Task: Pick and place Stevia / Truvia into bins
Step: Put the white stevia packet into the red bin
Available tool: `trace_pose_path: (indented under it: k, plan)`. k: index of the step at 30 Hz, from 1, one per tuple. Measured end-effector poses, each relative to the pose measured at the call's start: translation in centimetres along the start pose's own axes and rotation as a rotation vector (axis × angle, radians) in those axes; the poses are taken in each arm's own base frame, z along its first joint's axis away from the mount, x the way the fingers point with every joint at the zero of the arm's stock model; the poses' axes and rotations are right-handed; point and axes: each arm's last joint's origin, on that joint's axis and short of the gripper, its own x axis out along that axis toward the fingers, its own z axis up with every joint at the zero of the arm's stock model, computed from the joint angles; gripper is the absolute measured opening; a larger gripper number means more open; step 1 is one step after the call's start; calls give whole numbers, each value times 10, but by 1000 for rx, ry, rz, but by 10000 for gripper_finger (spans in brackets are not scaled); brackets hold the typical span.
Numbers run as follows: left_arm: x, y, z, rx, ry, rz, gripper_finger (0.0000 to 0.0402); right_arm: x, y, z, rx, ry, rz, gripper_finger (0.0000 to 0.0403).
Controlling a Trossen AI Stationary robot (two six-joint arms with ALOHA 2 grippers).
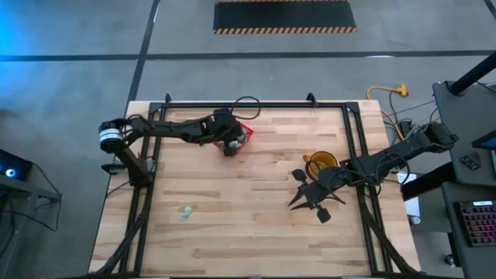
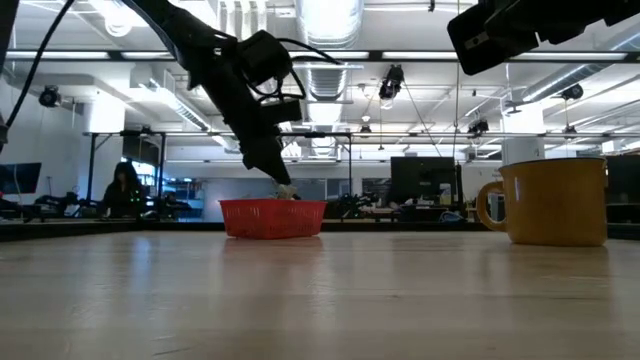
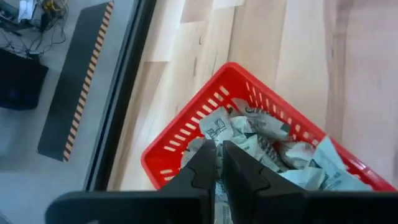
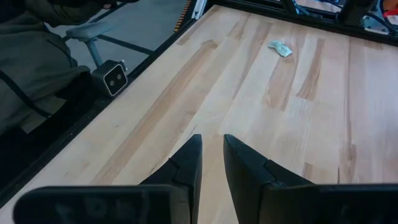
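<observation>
The mug [image 2: 545, 201] stands nearest, at three o'clock. Left end effector [image 3: 217, 163], together, hovers over the red basket [image 3: 186, 134] at eleven o'clock; right end effector [image 4: 211, 163], slightly apart, holds nothing. A lone sachet [image 1: 186, 211] at seven o'clock may slide if pinched off-centre.

Two dark jointed arms, black tapered fingers [image 3: 239, 177], white band at left arm's elbow.

Open tabletop [image 1: 256, 225] surrounds the yellow mug [image 1: 320, 162] on its left. The left arm [image 1: 178, 128] overhangs the red basket [image 1: 242, 136], blocking access from above.
</observation>
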Motion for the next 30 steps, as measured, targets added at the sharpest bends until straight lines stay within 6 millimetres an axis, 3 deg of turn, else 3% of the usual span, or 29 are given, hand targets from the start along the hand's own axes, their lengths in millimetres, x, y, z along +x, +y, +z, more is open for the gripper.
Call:
trace_pose_path:
  k: [15, 23, 30]
  plan:
    - [-4, 2, 2, -8, -2, 29, 159, 0, 0, 0, 0, 0, 0, 57]
    - [-51, 0, 0, -3, 37, -12, 171, 0, 0, 0, 0, 1, 0, 57]
    - [-107, -17, -30, -80, 271, -215, 171, 0, 0, -1, 23, 2, 0, 57]
